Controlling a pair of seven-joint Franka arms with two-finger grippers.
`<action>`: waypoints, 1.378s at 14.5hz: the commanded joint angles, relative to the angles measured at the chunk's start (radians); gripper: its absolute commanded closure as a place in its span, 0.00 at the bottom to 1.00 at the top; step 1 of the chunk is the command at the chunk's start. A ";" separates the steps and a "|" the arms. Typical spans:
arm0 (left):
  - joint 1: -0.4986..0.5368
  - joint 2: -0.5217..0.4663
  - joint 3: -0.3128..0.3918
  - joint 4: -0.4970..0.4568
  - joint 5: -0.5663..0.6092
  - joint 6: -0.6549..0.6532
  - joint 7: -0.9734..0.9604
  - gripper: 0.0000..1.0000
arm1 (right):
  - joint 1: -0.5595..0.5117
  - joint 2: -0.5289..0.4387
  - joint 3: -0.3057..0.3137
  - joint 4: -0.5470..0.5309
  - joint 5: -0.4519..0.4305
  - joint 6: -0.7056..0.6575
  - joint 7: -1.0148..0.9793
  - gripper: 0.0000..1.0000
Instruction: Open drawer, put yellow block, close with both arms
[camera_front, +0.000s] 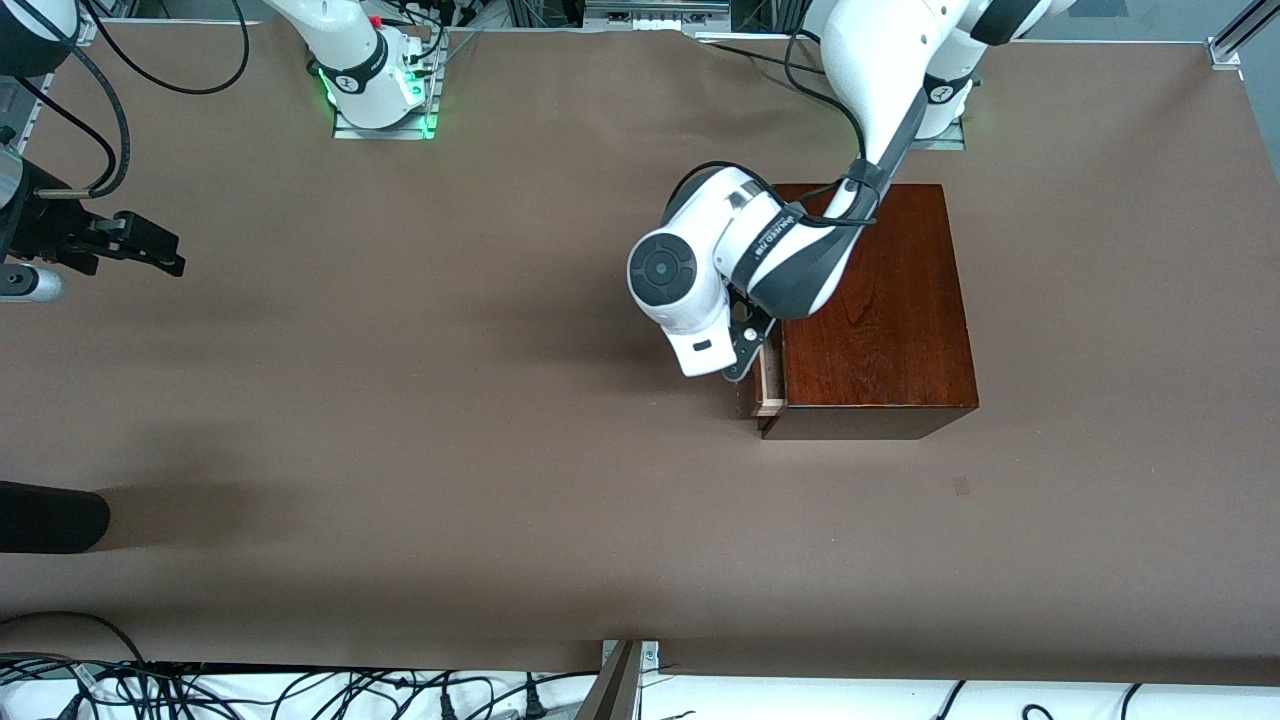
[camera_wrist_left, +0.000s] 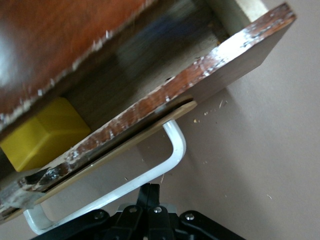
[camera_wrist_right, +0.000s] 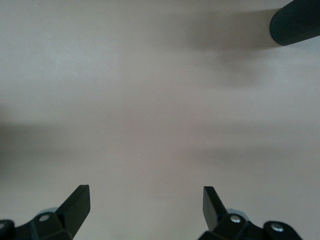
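Note:
The dark mahogany box (camera_front: 880, 320) stands toward the left arm's end of the table. Its drawer (camera_front: 768, 385) is pulled out a narrow way, so a pale strip of tray shows. In the left wrist view the yellow block (camera_wrist_left: 42, 137) lies inside the drawer, between the box and the dark drawer front (camera_wrist_left: 225, 65). My left gripper (camera_front: 745, 350) is in front of the drawer. It is shut, its fingertips (camera_wrist_left: 151, 186) pressed together right at the white loop handle (camera_wrist_left: 175, 145), nothing between them. My right gripper (camera_front: 150, 245) waits open over bare table at the right arm's end, with an empty gap in its wrist view (camera_wrist_right: 146, 192).
A black rounded object (camera_front: 50, 515) juts in over the table's edge at the right arm's end, and it also shows in the right wrist view (camera_wrist_right: 295, 22). Cables lie along the table edge nearest the front camera. The brown table top (camera_front: 450, 400) is bare between the arms.

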 joint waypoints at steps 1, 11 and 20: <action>0.044 -0.057 0.001 -0.069 0.018 -0.010 0.066 1.00 | -0.012 -0.003 0.011 0.003 0.005 -0.002 0.000 0.00; 0.092 -0.080 -0.003 -0.066 0.007 -0.015 0.163 1.00 | -0.012 -0.003 0.011 0.004 0.005 -0.002 -0.001 0.00; 0.164 -0.230 0.015 -0.017 -0.045 -0.107 0.417 0.00 | -0.013 -0.006 0.009 0.004 0.005 -0.002 -0.001 0.00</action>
